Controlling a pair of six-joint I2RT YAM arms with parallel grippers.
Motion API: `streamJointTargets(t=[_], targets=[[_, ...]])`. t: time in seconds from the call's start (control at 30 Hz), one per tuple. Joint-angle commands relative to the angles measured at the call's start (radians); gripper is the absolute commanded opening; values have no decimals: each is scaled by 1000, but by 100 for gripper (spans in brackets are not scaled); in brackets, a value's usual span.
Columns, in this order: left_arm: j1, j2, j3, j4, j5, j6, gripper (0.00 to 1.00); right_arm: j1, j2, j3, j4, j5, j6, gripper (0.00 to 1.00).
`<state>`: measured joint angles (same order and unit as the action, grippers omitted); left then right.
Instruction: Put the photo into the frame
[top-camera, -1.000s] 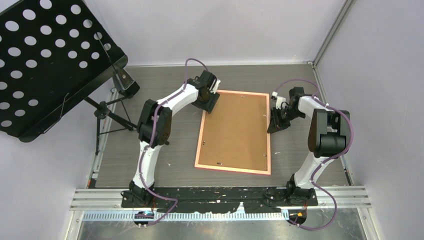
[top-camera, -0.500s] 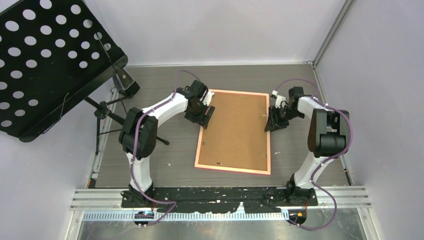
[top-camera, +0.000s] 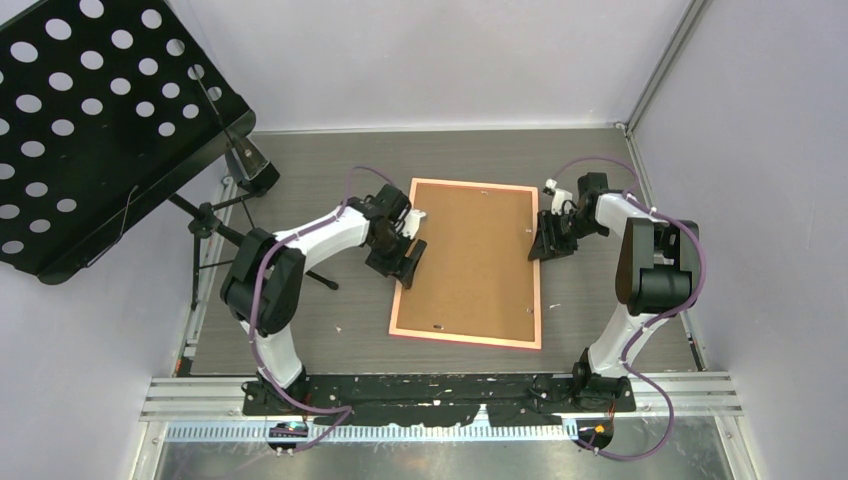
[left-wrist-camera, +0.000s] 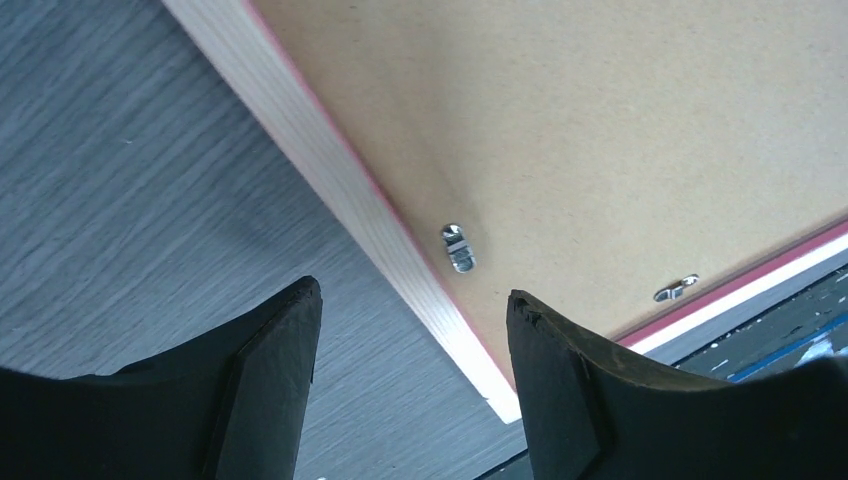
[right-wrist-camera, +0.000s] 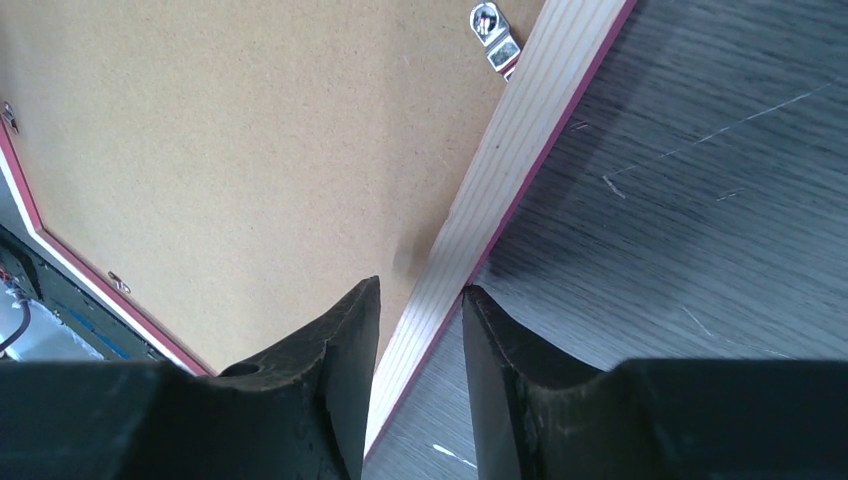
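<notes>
Grey tabletop (top-camera: 480, 155) holds the frame (top-camera: 468, 262) back-up; left gripper (left-wrist-camera: 412, 292) gapes over one rail, right gripper (right-wrist-camera: 420, 288) narrowly straddles the other, hold unclear; a lopsided tug could skew it.

one frame (top-camera: 470, 265), one black music stand (top-camera: 120, 120), two claws: left claw (top-camera: 405, 265), right claw (top-camera: 545, 245).

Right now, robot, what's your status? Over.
Left jaws open astride frame left edge. Right jaws open astride right edge. Frame face down, photo unseen. Nothing on its back.
</notes>
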<state>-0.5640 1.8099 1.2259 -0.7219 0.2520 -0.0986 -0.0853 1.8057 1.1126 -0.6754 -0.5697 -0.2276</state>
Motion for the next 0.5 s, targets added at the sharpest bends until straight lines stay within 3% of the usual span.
streamJointTargets(t=[0.0, 0.47], targets=[[-24, -42, 5, 36, 10, -23, 67, 7, -66, 5, 29, -16, 21, 43], [-78, -5, 8, 104, -107, -15, 61, 7, -106, -42, 67, -10, 28, 42]])
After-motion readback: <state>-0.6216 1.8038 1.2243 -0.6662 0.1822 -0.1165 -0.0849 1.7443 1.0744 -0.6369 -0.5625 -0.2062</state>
